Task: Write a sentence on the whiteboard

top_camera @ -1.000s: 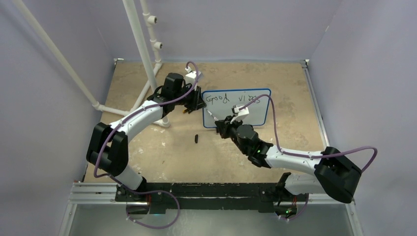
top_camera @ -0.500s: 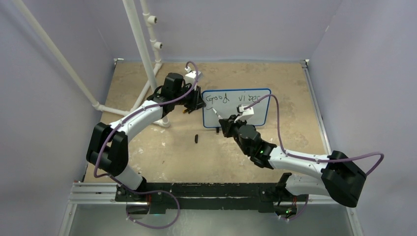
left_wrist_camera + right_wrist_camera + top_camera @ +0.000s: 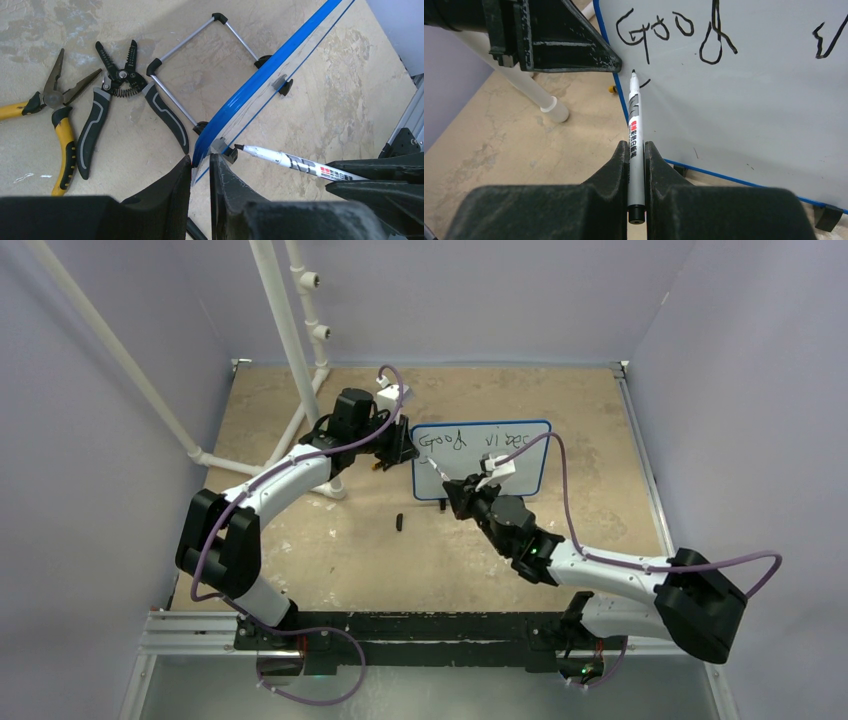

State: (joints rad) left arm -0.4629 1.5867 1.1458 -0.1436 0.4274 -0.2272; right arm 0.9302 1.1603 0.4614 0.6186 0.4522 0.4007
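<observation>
Blue-rimmed whiteboard (image 3: 749, 100), its left rim pinched between the closed fingers of the left gripper (image 3: 200, 172). The right gripper (image 3: 636, 147) clamps a marker (image 3: 634, 115), whose tip, ahead of the fingers, lies beside the rim under the sentence (image 3: 676, 37).

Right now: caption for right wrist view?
Right hand grips white marker pen, tip at left edge of blue-rimmed whiteboard, under "Good".

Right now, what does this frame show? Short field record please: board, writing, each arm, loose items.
whiteboard: upright on wire stand
sentence: "Good" plus a second word, on the top line
left gripper: jaws shut on whiteboard's left edge
right gripper: jaws shut on marker, tip below "Good" near left rim
loose items: yellow pliers, wire strippers behind board
</observation>
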